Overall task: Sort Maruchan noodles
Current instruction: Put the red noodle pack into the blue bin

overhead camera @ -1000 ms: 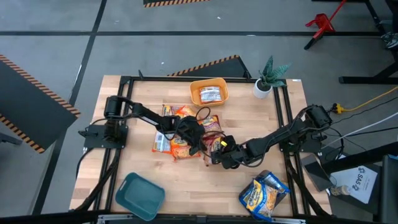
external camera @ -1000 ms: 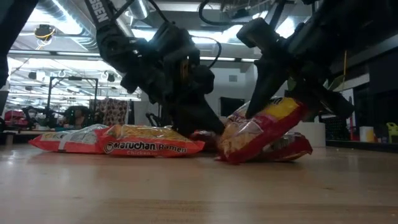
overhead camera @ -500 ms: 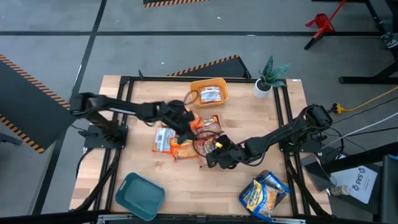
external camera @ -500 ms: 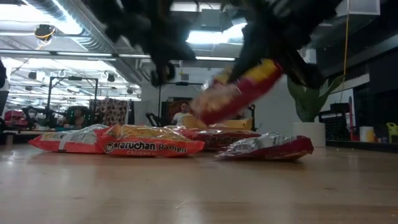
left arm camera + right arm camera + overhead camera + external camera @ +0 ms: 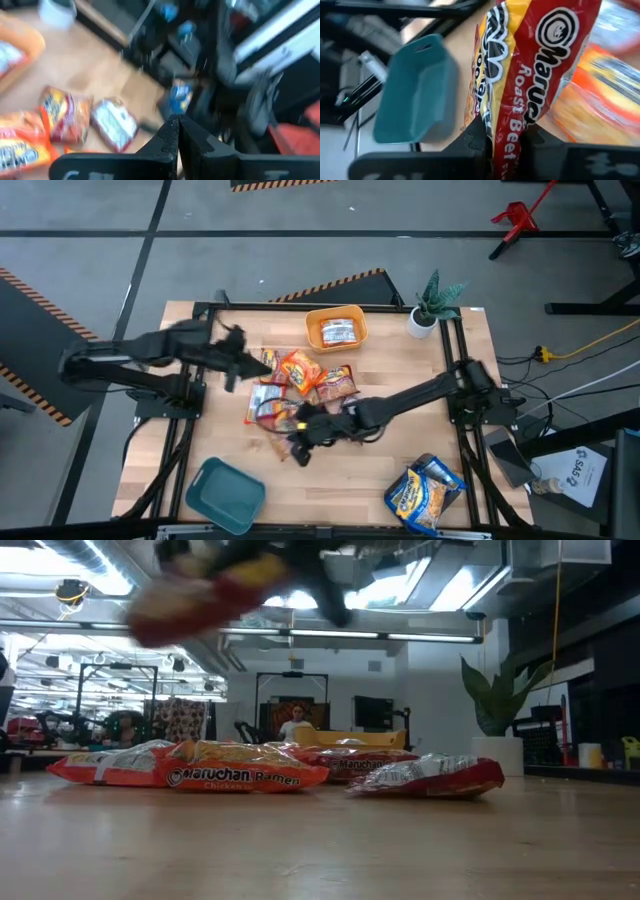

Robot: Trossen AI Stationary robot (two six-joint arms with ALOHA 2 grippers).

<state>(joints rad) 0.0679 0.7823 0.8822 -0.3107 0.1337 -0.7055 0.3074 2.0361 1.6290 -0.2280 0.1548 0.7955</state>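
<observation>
Fingers of the right gripper [image 5: 502, 137] are clamped on a red Roast Beef Maruchan packet [image 5: 530, 65], held above the table [image 5: 400, 465], teal bin [image 5: 415, 90] beyond. Left gripper [image 5: 178, 131] fingers are pressed together, empty, beside the packet pile [image 5: 295, 390].

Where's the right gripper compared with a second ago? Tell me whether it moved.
Yes. In the high view the right gripper, shut on a red Maruchan packet, has swung leftward across the table toward the teal bin.
</observation>
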